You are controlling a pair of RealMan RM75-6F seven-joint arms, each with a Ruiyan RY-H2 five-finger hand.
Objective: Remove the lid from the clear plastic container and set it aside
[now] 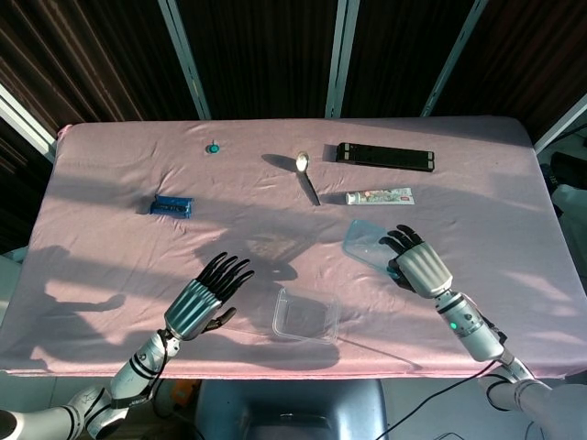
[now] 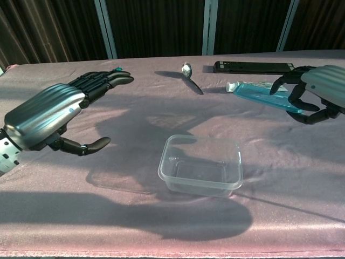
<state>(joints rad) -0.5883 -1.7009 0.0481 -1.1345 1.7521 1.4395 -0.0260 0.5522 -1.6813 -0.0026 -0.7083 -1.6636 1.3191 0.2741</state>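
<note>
The clear plastic container (image 1: pixel 306 315) (image 2: pixel 201 165) stands open and lidless on the pink tablecloth near the front edge. Its clear blue-tinted lid (image 1: pixel 369 244) (image 2: pixel 261 94) is up in the air to the right of it, tilted, held at one edge by my right hand (image 1: pixel 415 262) (image 2: pixel 318 91). My left hand (image 1: pixel 204 299) (image 2: pixel 51 112) hovers to the left of the container with fingers spread and nothing in it.
Along the far half of the table lie a spoon (image 1: pixel 306 176), a black remote-like bar (image 1: pixel 384 156), a toothpaste tube (image 1: pixel 379 196), a blue packet (image 1: pixel 171 204) and a small teal cap (image 1: pixel 213 148).
</note>
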